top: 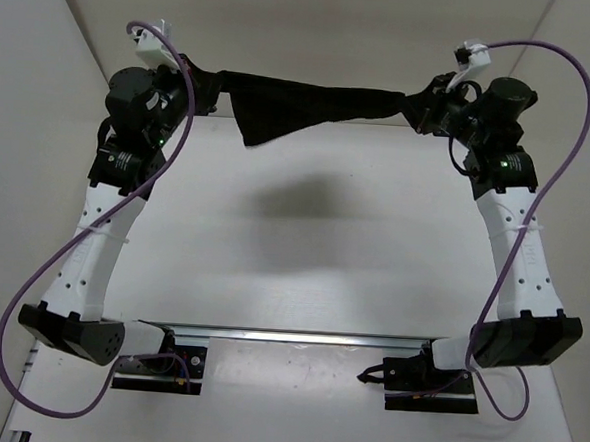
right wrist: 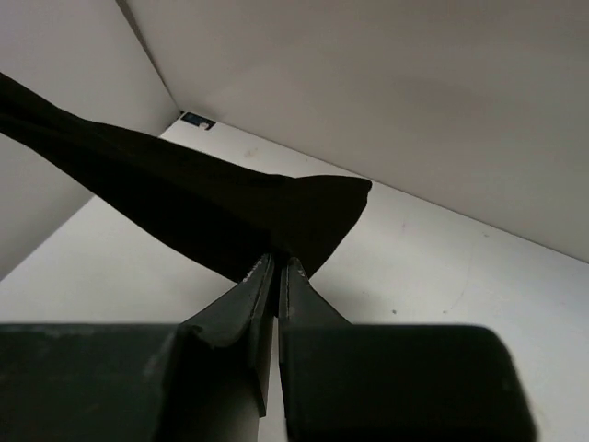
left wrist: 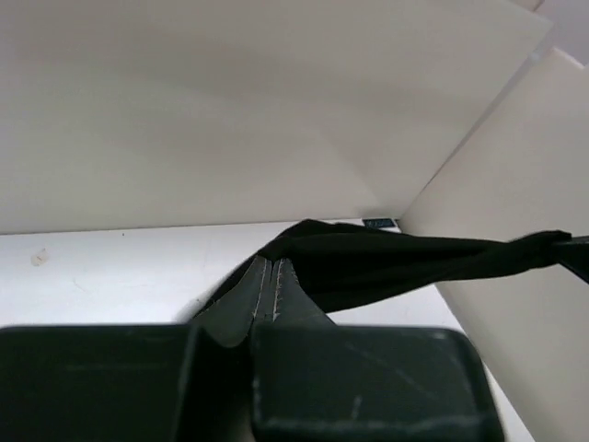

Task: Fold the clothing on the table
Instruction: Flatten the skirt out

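The black clothing [top: 312, 102] hangs in the air as a stretched, bunched band over the far part of the white table [top: 301, 282], with one flap drooping near its left end. My left gripper [top: 205, 87] is shut on its left end. In the left wrist view the pressed-together fingertips [left wrist: 273, 264] meet the clothing [left wrist: 396, 262], which runs off to the right. My right gripper [top: 422, 107] is shut on the right end. In the right wrist view its tips [right wrist: 278, 261] pinch a corner of the clothing [right wrist: 184, 203].
White walls [top: 41, 115] enclose the table on the left, right and far sides. A metal rail [top: 298, 335] crosses the near edge between the arm bases. Purple cables [top: 572, 118] loop outward from both arms. The garment's shadow [top: 306, 197] lies on the table.
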Robot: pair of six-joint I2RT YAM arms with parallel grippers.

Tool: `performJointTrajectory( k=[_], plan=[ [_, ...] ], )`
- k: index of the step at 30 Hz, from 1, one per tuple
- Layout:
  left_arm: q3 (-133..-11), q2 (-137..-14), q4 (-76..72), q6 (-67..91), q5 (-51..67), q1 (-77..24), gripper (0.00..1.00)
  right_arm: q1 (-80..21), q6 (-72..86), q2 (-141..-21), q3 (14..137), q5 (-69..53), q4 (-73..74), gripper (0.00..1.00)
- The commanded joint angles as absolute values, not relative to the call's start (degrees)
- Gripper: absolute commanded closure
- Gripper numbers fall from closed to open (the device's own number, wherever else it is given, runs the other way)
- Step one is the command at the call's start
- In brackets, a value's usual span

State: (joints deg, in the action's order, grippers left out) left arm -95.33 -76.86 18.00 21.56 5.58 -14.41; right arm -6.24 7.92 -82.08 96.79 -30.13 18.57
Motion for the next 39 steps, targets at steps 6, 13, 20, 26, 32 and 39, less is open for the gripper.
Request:
performJointTrajectory(
  k=[6,13,20,26,32,39],
  plan=[
    [-85.4,-71.0,18.1,21.7,0.3,-17.1,1.00,-2.9,7.7,-73.7,86.8,-29.4,15.0,1.00],
    [-76.3,-63.4,20.5,21.3,0.0,-18.6,1.00,-4.6,8.4,-66.6,77.9,-29.0,16.6,1.00],
    [-71.8,-58.4,23.8,21.5,-0.5,-17.9,1.00,-7.5,9.7,-65.1,75.5,-27.1,20.9,1.00],
    [-68.1,-62.1,20.9,21.5,1.4,-16.8,1.00,-8.1,9.5,-70.9,76.2,-27.0,20.9,1.00],
    [-67.8,-69.9,17.4,20.7,3.3,-14.9,1.00,-7.6,8.4,-81.9,83.5,-26.8,21.4,1.00],
    [-85.4,-82.7,19.9,18.2,4.4,-14.8,1.00,-7.6,6.9,-96.0,106.9,-26.5,26.6,1.00]
  ],
)
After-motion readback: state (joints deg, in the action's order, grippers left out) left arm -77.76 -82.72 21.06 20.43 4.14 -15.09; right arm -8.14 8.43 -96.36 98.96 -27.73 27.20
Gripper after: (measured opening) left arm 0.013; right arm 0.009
